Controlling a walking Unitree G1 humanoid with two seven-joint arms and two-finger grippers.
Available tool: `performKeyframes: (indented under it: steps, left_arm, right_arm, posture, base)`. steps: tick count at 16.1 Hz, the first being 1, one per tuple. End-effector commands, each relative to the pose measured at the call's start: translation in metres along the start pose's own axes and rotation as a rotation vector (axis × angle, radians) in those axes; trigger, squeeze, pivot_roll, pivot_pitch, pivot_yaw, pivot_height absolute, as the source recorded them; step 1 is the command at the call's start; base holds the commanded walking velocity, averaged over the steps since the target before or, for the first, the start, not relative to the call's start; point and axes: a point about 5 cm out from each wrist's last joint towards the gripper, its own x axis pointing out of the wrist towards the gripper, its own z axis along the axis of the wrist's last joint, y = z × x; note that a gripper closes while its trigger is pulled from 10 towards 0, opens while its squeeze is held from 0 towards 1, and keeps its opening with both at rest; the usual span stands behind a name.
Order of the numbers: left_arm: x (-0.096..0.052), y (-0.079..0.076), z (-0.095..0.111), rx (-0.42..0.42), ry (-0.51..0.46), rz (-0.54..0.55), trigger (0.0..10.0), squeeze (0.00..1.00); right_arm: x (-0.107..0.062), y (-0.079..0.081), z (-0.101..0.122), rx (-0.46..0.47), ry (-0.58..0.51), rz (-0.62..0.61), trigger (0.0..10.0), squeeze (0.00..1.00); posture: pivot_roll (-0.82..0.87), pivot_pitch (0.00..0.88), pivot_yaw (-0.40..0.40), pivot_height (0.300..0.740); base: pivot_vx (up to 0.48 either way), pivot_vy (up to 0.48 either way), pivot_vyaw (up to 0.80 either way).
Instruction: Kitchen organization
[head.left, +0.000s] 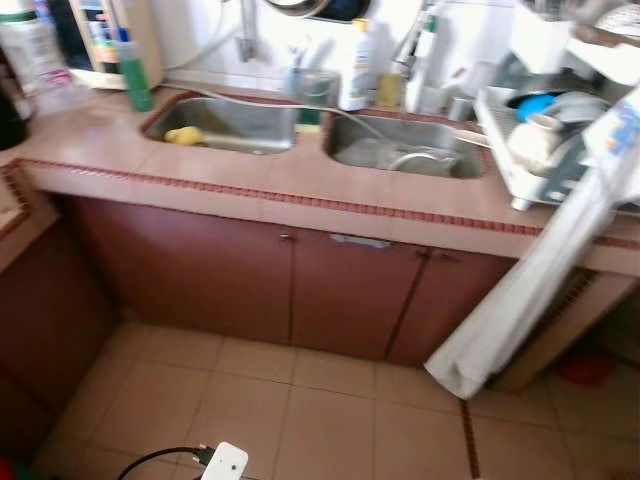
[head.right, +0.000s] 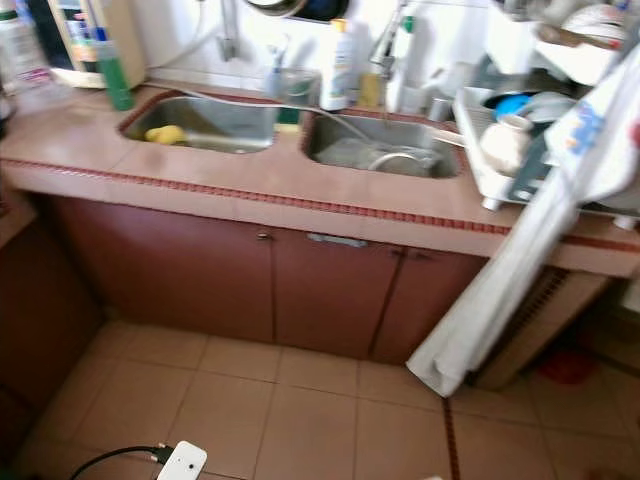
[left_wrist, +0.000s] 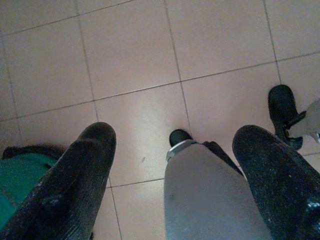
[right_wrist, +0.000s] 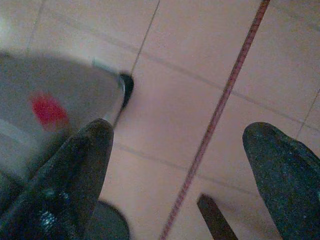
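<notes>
A pink tiled counter (head.left: 290, 188) with a double steel sink stands ahead. The left basin (head.left: 240, 128) holds a yellow sponge (head.left: 184, 136). In the right basin (head.left: 350, 135) lie some steel dishes (head.left: 415, 160). A dish rack (head.left: 500, 140) with bowls and a cup sits at the counter's right end. Bottles (head.left: 355, 70) line the wall behind the sinks, and a green bottle (head.left: 134, 78) stands at the left. My left gripper (left_wrist: 175, 135) hangs open over the floor tiles. My right gripper (right_wrist: 182, 131) also hangs open and holds nothing.
A long white cloth (head.left: 530, 280) hangs from the upper right down past the counter edge. Brown cabinet doors (head.left: 240, 285) close off the space under the sink. A white wrist camera with a black cable (head.left: 224, 462) hangs above the floor. A side counter (head.left: 15, 215) juts in on the left.
</notes>
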Motion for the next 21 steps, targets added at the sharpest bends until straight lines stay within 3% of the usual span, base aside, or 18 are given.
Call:
performKeyframes:
  steps: [1, 5, 10, 21]
  left_arm:
    - [-0.001, 0.003, -0.004, 0.002, 0.019, 0.009, 10.0, 0.0]
    - [-0.001, 0.004, -0.005, 0.006, 0.025, 0.008, 10.0, 0.0]
    - [-0.002, -0.002, -0.009, 0.04, 0.03, -0.024, 10.0, 0.0]
    - [-0.003, 0.007, -0.015, 0.057, 0.051, -0.016, 10.0, 0.0]
  right_arm:
    - [0.0, 0.001, -0.003, -0.006, 0.017, 0.01, 10.0, 0.0]
    - [0.001, 0.004, 0.0, -0.009, 0.021, 0.014, 10.0, 0.0]
    - [0.002, 0.004, 0.002, -0.012, 0.026, 0.015, 10.0, 0.0]
    - [0.004, 0.008, 0.008, -0.001, 0.026, 0.019, 10.0, 0.0]
  posture:
    - [-0.02, 0.0, -0.046, 0.74]
    - [-0.02, 0.0, -0.043, 0.74]
    - [-0.02, 0.0, -0.041, 0.74]
    - [-0.02, 0.0, -0.038, 0.74]
  base:
    - [0.0, 0.439, 0.0]
    - [0.0, 0.404, 0.0]
    - [0.0, 0.0, 0.0]
    - [0.0, -0.461, 0.0]
